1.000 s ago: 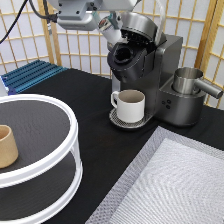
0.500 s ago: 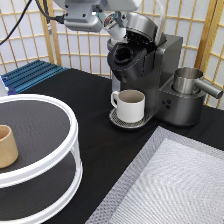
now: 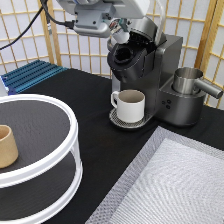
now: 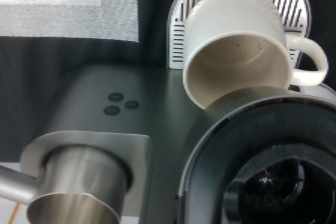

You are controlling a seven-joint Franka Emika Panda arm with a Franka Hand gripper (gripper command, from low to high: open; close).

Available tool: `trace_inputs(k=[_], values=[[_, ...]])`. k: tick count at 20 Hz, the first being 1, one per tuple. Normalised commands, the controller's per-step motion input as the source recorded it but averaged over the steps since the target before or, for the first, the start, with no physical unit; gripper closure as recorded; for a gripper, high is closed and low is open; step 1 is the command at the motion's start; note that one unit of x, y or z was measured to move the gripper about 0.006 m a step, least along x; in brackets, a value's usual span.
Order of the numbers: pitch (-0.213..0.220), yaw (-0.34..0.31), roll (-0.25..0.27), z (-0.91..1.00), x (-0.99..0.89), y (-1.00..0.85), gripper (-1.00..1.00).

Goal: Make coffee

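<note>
The dark grey coffee machine stands at the exterior view's top middle with its lid raised and its round brew chamber open. My gripper hangs just above and left of that chamber, apart from it. A cream mug with a handle stands empty on the drip tray under the spout. The wrist view shows the mug from above and the chamber's dark opening. A white coffee pod shows in my gripper in the exterior view; I cannot tell whether another sits inside the chamber.
A steel pitcher sits on the machine's right side and shows in the wrist view. A white two-tier round rack holds a tan wooden cup at left. A grey mesh mat lies at bottom right. A blue rack lies behind.
My arm has shifted slightly down and to the right over the open brew chamber. The mug, machine and wooden cup have not moved.
</note>
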Motion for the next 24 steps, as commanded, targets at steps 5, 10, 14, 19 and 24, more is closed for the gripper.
trace_inputs(k=[5,10,14,19,24], values=[[0.001,0.040,-0.011,-0.23,-0.12,0.09,1.00],[0.001,0.047,-0.018,-0.11,-0.15,0.20,1.00],[0.001,0.051,-0.024,0.00,-0.08,0.30,1.00],[0.000,0.052,-0.010,-0.05,-0.07,0.16,1.00],[0.000,0.043,0.000,-0.13,-0.01,-0.01,1.00]])
